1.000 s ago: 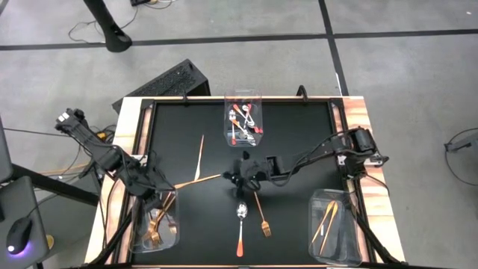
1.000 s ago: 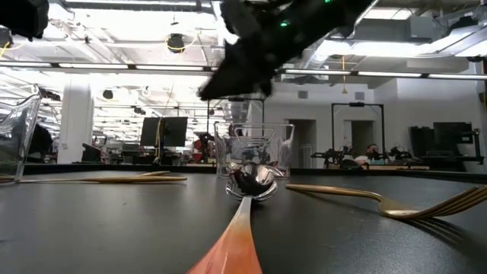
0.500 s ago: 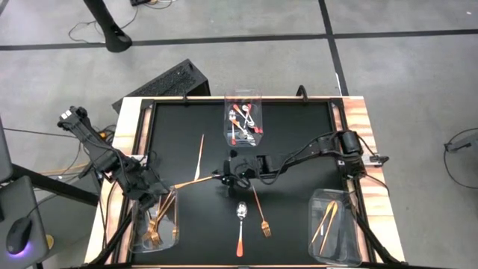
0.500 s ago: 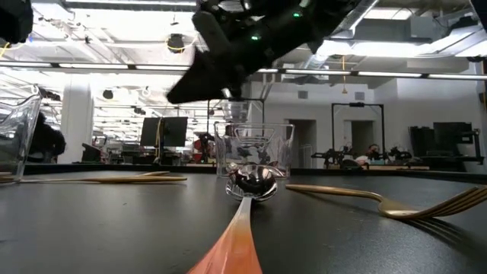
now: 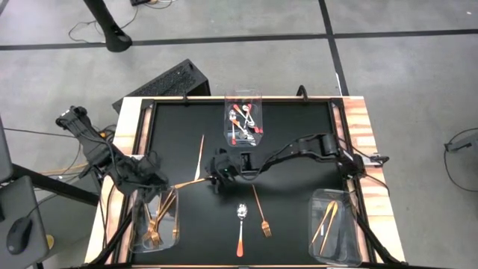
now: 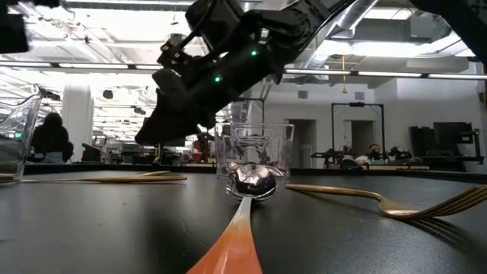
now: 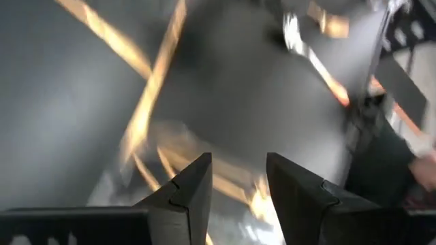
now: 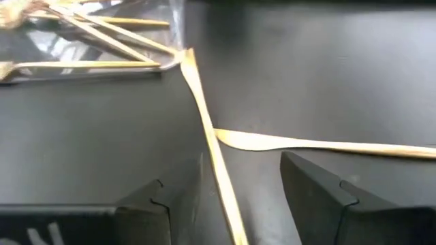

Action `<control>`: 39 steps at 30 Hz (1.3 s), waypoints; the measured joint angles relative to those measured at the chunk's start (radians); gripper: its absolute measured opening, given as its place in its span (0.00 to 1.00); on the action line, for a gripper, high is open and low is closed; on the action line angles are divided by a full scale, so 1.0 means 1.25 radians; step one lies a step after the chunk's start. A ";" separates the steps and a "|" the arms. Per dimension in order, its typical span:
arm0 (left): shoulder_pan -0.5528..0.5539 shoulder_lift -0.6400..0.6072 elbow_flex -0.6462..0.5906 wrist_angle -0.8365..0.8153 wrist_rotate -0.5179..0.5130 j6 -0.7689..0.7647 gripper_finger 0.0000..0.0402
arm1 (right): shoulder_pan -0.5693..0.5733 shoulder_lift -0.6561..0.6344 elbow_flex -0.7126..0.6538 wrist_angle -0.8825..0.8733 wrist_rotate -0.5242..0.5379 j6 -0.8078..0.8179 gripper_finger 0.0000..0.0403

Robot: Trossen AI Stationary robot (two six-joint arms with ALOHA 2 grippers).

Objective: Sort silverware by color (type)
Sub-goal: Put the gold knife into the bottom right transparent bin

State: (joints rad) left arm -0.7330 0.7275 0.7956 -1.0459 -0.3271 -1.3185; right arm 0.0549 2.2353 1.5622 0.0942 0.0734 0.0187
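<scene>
On the black table mat point(image 5: 299, 142), the right gripper point(image 5: 216, 176) reaches across to left of centre, its dark fingers point(image 8: 320, 194) spread apart around a slim gold utensil point(image 8: 208, 146) lying flat between them, with nothing gripped. A second gold utensil point(image 8: 320, 144) crosses beside it. The left gripper point(image 5: 151, 170) hangs above the clear plastic bin at the near-left corner point(image 5: 153, 224), which holds gold forks point(image 5: 153, 217); its jaws stand apart and empty. A clear bin at the far edge point(image 5: 243, 119) holds silver-bowled, red-handled spoons point(image 5: 240, 125). The near-right clear bin point(image 5: 334, 217) holds thin gold knives point(image 5: 326, 220). One orange-handled spoon point(image 5: 240, 230) and one gold fork point(image 5: 261, 213) lie loose near the front.
</scene>
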 joint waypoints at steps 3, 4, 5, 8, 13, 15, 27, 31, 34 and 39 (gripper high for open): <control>0.000 0.006 0.000 0.007 -0.126 0.078 0.31 | -0.012 0.024 0.022 -0.001 -0.028 -0.013 0.52; 0.000 0.009 0.000 0.005 -0.157 0.095 0.31 | -0.016 0.035 0.030 0.001 -0.045 -0.014 0.51; 0.000 0.014 0.000 0.005 -0.185 0.110 0.31 | -0.020 0.042 0.033 -0.001 -0.059 -0.014 0.50; 0.000 0.032 0.000 0.006 -0.254 0.133 0.31 | -0.026 0.065 0.045 -0.006 -0.085 -0.018 0.48; 0.000 0.076 0.000 0.007 -0.328 0.137 0.31 | -0.025 0.063 0.041 -0.011 -0.087 -0.046 0.45; 0.000 0.097 0.000 0.007 -0.350 0.140 0.31 | -0.024 0.063 0.039 -0.032 -0.088 -0.059 0.42; 0.002 0.180 0.000 0.021 -0.363 0.139 0.31 | -0.027 0.063 0.039 -0.131 -0.100 -0.067 0.27; 0.004 0.182 0.000 0.029 -0.365 0.139 0.31 | -0.030 0.062 0.040 -0.171 -0.100 -0.066 0.21; 0.004 0.182 0.000 0.028 -0.368 0.138 0.31 | -0.030 0.060 0.042 -0.196 -0.082 -0.065 0.12; 0.004 0.182 0.000 0.048 -0.395 0.136 0.31 | -0.029 0.051 0.043 -0.253 -0.073 -0.054 0.04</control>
State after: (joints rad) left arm -0.7284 0.9554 0.7959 -0.9854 -0.8207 -1.1482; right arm 0.0181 2.2991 1.6159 -0.2226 -0.0179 -0.0489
